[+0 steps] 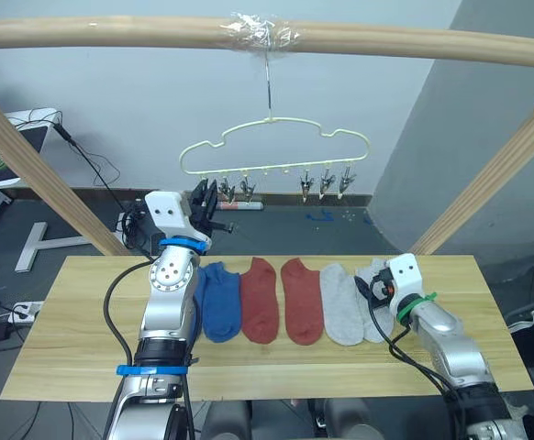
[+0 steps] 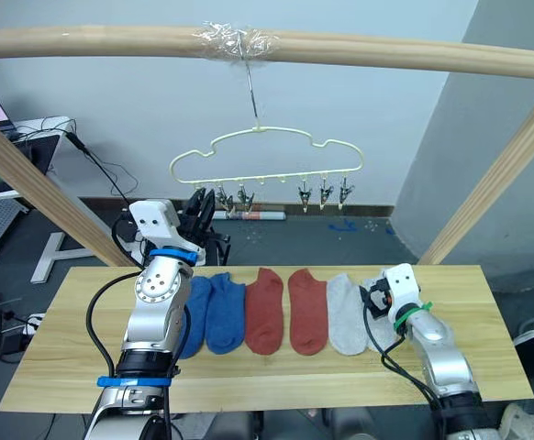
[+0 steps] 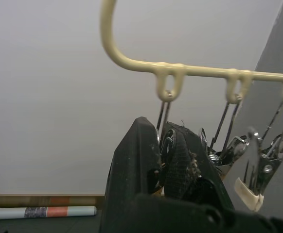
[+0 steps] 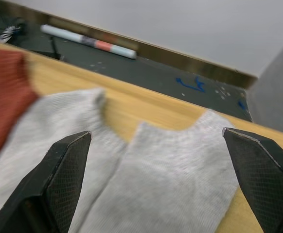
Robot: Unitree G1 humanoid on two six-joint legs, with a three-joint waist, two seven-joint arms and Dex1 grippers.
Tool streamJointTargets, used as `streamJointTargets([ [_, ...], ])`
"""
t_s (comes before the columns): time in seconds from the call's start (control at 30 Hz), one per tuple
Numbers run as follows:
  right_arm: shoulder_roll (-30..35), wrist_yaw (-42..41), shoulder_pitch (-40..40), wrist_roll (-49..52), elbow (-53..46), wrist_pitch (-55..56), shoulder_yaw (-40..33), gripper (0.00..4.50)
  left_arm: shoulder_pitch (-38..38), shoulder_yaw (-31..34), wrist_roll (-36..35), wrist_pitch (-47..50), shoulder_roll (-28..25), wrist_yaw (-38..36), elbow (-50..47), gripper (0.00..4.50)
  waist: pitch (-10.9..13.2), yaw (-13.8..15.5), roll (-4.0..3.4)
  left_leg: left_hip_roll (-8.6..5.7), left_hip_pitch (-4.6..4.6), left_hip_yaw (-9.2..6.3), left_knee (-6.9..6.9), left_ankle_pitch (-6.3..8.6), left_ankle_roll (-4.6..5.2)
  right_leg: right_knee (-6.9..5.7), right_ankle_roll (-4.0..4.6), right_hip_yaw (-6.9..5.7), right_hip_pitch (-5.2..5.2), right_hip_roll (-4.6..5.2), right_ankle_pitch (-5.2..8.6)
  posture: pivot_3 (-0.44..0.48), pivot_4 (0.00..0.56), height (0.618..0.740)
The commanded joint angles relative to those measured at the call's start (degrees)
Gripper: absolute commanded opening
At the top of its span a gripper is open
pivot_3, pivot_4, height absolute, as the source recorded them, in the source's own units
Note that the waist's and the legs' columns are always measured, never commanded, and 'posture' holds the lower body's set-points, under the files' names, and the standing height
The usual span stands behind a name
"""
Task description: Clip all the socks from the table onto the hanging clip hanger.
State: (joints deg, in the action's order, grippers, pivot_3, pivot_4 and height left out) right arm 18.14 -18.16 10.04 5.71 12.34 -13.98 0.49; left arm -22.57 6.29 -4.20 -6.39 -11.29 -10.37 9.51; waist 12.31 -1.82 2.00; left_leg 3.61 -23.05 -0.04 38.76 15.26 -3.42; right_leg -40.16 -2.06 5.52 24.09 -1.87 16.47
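No writing is seen. Left hand [image 3: 163, 160] is pressed on a clip [image 3: 167, 141] of the clip hanger [image 1: 276, 147]; right hand [image 4: 161, 179] is spread over grey socks [image 4: 170, 174] on the surface [image 1: 276, 367].

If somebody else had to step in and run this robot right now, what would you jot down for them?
Left gripper: raised at the clip hanger, fingers shut on its leftmost clip.
Right gripper: open, low over the outermost grey sock on the robot's right; not gripping it yet.
Socks: all six lie in a row on the table: two blue, two rust-red, two grey.
Hanger hangs from the wooden pole behind the table.
Done: no sock clipped.
Left: pick up each sock and clip it, all six.
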Motion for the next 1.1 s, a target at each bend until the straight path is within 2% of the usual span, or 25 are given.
streamJointTargets([
  [0.03, -1.43, 2.38, 2.44, 0.57, 5.01, 2.61, -3.21, 4.5, 0.18, 0.21, -0.34, 0.19, -0.68, -0.28, -2.89, 0.21, 0.02, 0.05, -0.02, 0.0, -0.01, -0.01, -0.01, 0.0, 0.0, 0.02, 0.01, 0.0, 0.0, 0.0, 0.0, 0.014, 0.214, 0.694],
  [0.17, -2.68, 3.92, 4.84, 0.53, 11.71, 2.73, -4.62, 4.5, 0.47, 0.4, -0.27, 0.75, -0.94, -0.4, -3.45, 0.21, 0.05, 0.06, -0.07, 0.01, -0.03, -0.01, -0.05, 0.01, 0.01, 0.12, 0.07, 0.0, -0.01, 0.0, -0.04, 0.014, 0.214, 0.694],
  [0.27, -3.0, 2.63, 4.78, 0.1, 13.62, 3.17, -3.94, 3.93, 0.68, 0.45, -0.29, 1.15, -1.04, -0.45, -3.71, 0.21, 0.08, 0.05, -0.1, 0.0, -0.04, 0.01, -0.05, 0.01, 0.01, 0.14, 0.07, 0.0, 0.0, 0.02, -0.04, 0.014, 0.214, 0.694],
  [0.47, -3.75, 2.4, 4.11, -0.32, 13.6, 4.39, -3.56, 1.69, 1.49, 0.51, -0.99, 2.45, -1.27, -1.06, -4.71, 0.21, 0.09, 0.01, -0.12, 0.01, -0.02, 0.0, -0.05, 0.01, 0.01, 0.13, -0.01, 0.0, -0.01, 0.02, -0.02, 0.021, 0.215, 0.694],
  [0.6, -2.34, -0.35, 2.08, -1.93, 8.94, 7.41, -1.34, 0.17, 2.04, 1.48, -5.99, 6.55, -1.42, -4.3, -6.93, 0.21, 0.11, 0.01, -0.16, 0.01, -0.02, 0.01, -0.04, 0.01, 0.01, 0.13, -0.03, 0.01, -0.01, 0.02, -0.03, 0.017, 0.216, 0.694],
  [0.63, -1.43, -1.79, 1.36, -2.25, 6.3, 7.77, -0.43, 0.0, 2.22, 1.71, -7.66, 8.08, -1.61, -5.5, -7.87, 0.21, 0.15, 0.0, -0.21, 0.01, -0.03, 0.02, -0.04, 0.01, 0.01, 0.14, -0.04, 0.01, -0.01, 0.02, -0.03, 0.017, 0.216, 0.694],
  [0.73, 1.66, -6.06, -0.48, -3.11, -3.36, 7.19, 2.23, 0.0, 2.76, 2.54, -12.45, 13.14, -2.55, -8.38, -11.13, 0.21, 0.33, -0.11, -0.39, 0.01, -0.05, 0.02, -0.05, 0.02, 0.0, 0.15, -0.05, 0.03, 0.01, 0.02, -0.02, 0.019, 0.218, 0.694],
  [0.83, 4.87, -11.62, 0.17, -1.98, -17.21, -0.57, 6.32, 0.0, 3.22, 4.44, -20.08, 21.11, -4.13, -11.17, -15.59, 0.21, 0.66, -0.27, -0.4, 0.03, -0.04, 0.01, -0.04, 0.01, 0.0, 0.12, -0.07, 0.03, 0.02, 0.01, -0.04, 0.016, 0.221, 0.694],
  [0.9, 6.09, -14.27, 1.51, -1.31, -23.03, -5.41, 8.83, 0.0, 3.54, 5.27, -23.93, 25.64, -5.16, -12.39, -18.01, 0.21, 0.73, -0.45, -0.4, 0.06, -0.02, -0.05, -0.04, 0.01, 0.0, 0.1, -0.07, -0.01, 0.02, -0.03, -0.04, 0.013, 0.22, 0.694],
  [1.0, 6.78, -18.88, 5.77, -1.89, -28.6, -11.51, 15.35, 0.0, 3.19, 7.58, -32.49, 34.84, -6.03, -12.15, -21.5, 0.21, 0.78, -0.43, -0.34, 0.06, -0.03, -0.11, -0.04, 0.01, -0.01, 0.12, -0.07, -0.06, 0.0, -0.03, -0.03, 0.009, 0.214, 0.694],
  [1.1, 5.95, -20.24, 8.83, -3.0, -29.47, -14.34, 19.39, 0.0, 2.77, 8.73, -36.81, 39.77, -6.61, -11.77, -22.97, 0.21, 0.87, -0.33, -0.2, 0.04, -0.04, -0.09, -0.03, 0.01, -0.01, 0.16, -0.08, -0.05, 0.0, 0.0, -0.03, 0.009, 0.214, 0.694],
])
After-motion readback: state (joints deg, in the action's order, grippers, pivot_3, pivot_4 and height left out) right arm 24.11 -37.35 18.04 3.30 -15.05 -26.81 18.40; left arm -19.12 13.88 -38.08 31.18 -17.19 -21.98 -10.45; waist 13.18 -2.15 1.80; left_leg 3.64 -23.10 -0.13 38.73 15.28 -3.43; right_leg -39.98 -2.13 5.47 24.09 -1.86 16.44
